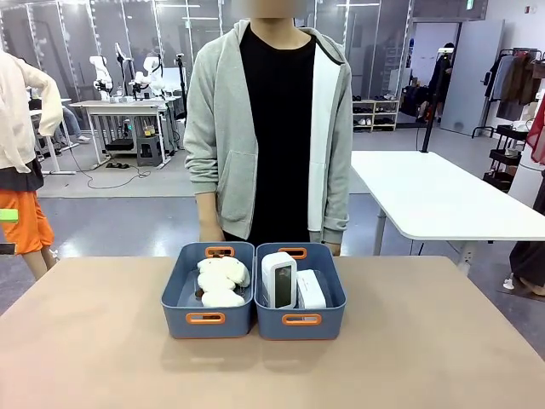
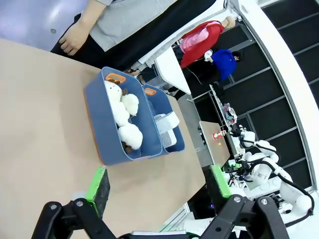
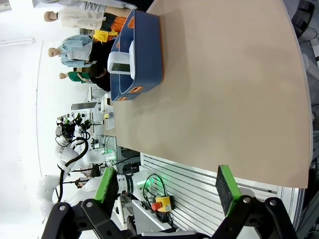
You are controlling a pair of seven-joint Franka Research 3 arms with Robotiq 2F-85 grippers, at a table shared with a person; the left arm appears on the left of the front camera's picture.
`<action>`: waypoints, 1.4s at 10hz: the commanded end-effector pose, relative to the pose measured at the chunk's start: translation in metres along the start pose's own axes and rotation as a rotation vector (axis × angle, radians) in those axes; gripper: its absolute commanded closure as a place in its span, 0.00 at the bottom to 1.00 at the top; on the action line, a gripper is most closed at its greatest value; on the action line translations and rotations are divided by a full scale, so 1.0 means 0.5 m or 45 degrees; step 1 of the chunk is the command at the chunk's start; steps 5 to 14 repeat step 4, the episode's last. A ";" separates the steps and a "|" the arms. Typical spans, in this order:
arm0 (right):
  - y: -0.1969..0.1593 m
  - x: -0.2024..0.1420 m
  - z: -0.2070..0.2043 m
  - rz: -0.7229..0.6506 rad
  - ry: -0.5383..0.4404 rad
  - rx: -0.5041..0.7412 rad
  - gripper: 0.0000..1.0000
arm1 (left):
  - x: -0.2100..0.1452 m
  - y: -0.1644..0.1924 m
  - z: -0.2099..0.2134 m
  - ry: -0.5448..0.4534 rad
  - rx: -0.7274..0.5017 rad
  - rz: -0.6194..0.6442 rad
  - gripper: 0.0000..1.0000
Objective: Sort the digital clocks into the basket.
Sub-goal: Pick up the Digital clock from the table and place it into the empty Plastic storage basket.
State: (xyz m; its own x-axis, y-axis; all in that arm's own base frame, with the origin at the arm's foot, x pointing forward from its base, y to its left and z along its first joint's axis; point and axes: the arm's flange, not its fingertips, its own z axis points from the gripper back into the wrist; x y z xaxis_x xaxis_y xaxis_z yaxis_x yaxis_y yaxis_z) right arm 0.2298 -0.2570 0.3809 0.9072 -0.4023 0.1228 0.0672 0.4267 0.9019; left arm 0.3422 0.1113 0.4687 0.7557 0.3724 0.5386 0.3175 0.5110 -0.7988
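Two blue bins stand side by side at the table's far middle. The right-hand basket [image 1: 301, 319] holds two white digital clocks: one [image 1: 278, 279] stands upright with its dark display facing me, the other [image 1: 311, 290] lies beside it. In the left wrist view the basket [image 2: 177, 139] sits behind the other bin, a clock [image 2: 166, 122] showing inside. The right wrist view shows the basket [image 3: 144, 59] with a clock [image 3: 121, 63] upright in it. My left gripper [image 2: 157, 185] is open above the bare table. My right gripper [image 3: 167, 186] is open beyond the table's edge.
The left bin [image 1: 207, 319] holds cream plush toys [image 1: 222, 281]. A person in a grey hoodie [image 1: 267, 128] stands at the far edge behind the bins. A white table [image 1: 443, 200] stands at the back right. Bare tabletop [image 1: 272, 375] lies in front of the bins.
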 end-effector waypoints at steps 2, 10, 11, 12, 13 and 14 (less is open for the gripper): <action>0.001 -0.003 0.003 0.004 -0.004 0.014 0.00 | -0.001 -0.001 0.003 0.016 -0.007 0.008 0.00; 0.001 -0.003 0.003 0.004 -0.004 0.014 0.00 | -0.001 -0.001 0.003 0.016 -0.007 0.008 0.00; 0.001 -0.003 0.003 0.004 -0.004 0.014 0.00 | -0.001 -0.001 0.003 0.016 -0.007 0.008 0.00; 0.001 -0.003 0.003 0.004 -0.004 0.014 0.00 | -0.001 -0.001 0.003 0.016 -0.007 0.008 0.00; 0.001 -0.003 0.003 0.004 -0.004 0.014 0.00 | -0.001 -0.001 0.003 0.016 -0.007 0.008 0.00; 0.001 -0.003 0.003 0.004 -0.004 0.014 0.00 | -0.001 -0.001 0.003 0.016 -0.007 0.008 0.00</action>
